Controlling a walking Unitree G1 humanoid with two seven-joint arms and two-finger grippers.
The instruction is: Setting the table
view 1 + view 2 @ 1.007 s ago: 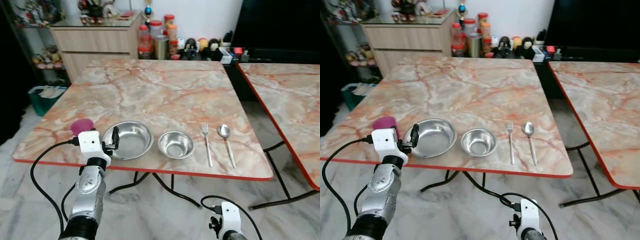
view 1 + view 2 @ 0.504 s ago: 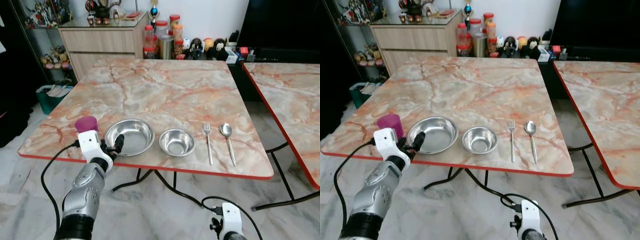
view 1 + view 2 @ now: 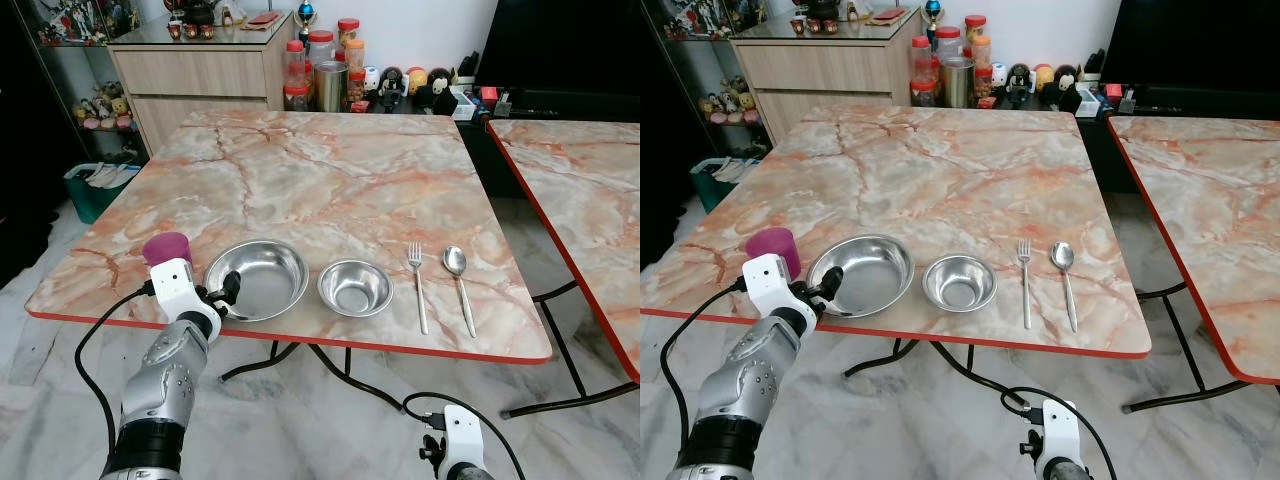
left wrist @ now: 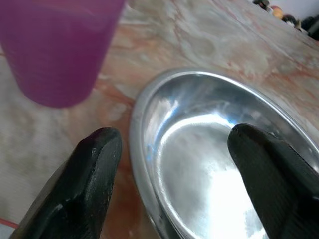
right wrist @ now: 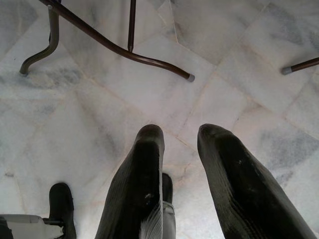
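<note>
A large steel bowl [image 3: 262, 278] sits near the front edge of the marble table [image 3: 330, 170]. To its right lie a smaller steel bowl [image 3: 354, 287], a fork [image 3: 416, 285] and a spoon [image 3: 458, 280]. A purple cup [image 3: 166, 247] stands to the left of the large bowl. My left gripper [image 3: 226, 290] is open at the large bowl's near-left rim. In the left wrist view the rim of the large bowl [image 4: 149, 129] runs between its fingers, with the purple cup [image 4: 55, 50] just beside. My right gripper [image 5: 180, 130] hangs low over the floor, its fingers a little apart and holding nothing.
A second marble table [image 3: 580, 190] stands close on the right. A wooden cabinet [image 3: 200, 75] and jars [image 3: 320, 75] line the back wall. A green basket [image 3: 95, 185] sits on the floor at the left. Metal table legs [image 5: 114, 47] cross the marble floor below.
The whole view has shifted as the camera moved. My left gripper has sunk slightly and stays at the large bowl's left rim. The bowls, cup and cutlery have not moved.
</note>
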